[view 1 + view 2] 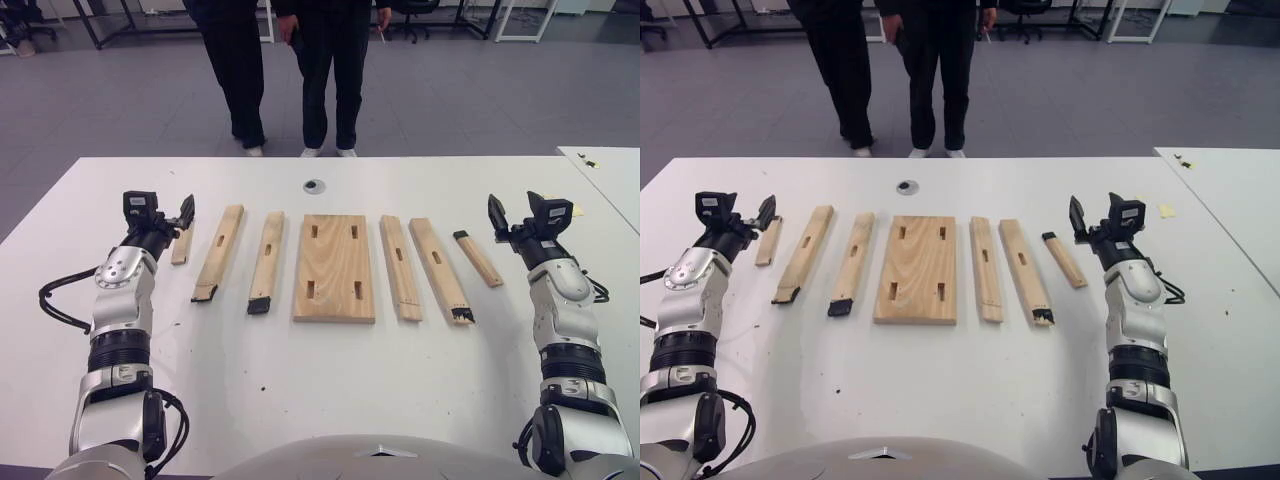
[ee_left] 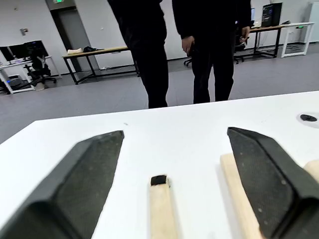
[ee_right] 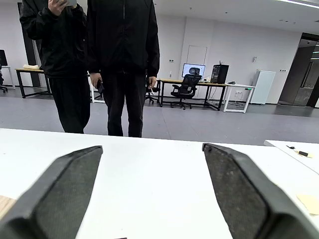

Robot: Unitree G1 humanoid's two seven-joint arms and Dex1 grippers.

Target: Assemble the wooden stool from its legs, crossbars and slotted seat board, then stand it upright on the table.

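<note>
Left gripper is hanging open over short crossbar | right gripper is hanging open | seat board is lying flat

Open office: desks, monitors, chairs

Bright, even light falls from above on the white flat counter. The pale wooden slotted seat board casts only a thin, soft shadow. The grey floor shines faintly.
</note>
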